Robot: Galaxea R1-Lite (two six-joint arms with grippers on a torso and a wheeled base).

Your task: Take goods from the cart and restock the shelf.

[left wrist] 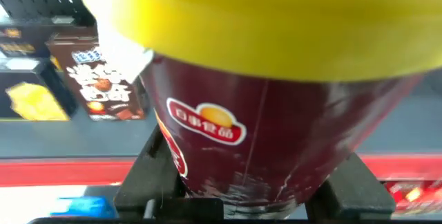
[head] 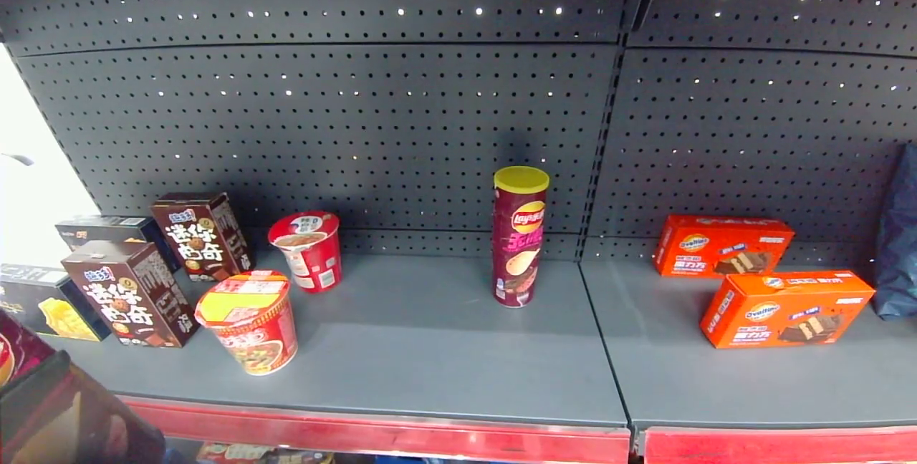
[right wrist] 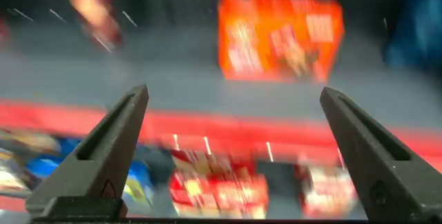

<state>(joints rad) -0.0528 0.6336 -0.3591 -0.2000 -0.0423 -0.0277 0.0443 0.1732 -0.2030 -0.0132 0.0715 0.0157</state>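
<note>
While the left gripper (left wrist: 245,193) is clamping the chip can (left wrist: 276,113) low on its maroon body, I am reading the can as standing near upright. Its yellow lid is sitting uppermost and its long axis is running vertical against the level deck of the shelf (left wrist: 41,141) behind it. The shelf is lying straight ahead of the held can, with the cookie boxes (left wrist: 100,79) standing on the deck beyond. In the head view a 2nd chip can (head: 519,238) is standing upright near the back panel, and bare deck is lying between it and the 2 noodle cups (head: 251,321). I am judging that gap the likely landing spot and the left arm the nearer 1. The right gripper (right wrist: 233,92) is hanging empty, fingers spread wide, facing the orange boxes (right wrist: 280,30) across the red lip. I am judging the coming move as turning on keeping that axis vertical over the lip.
</note>
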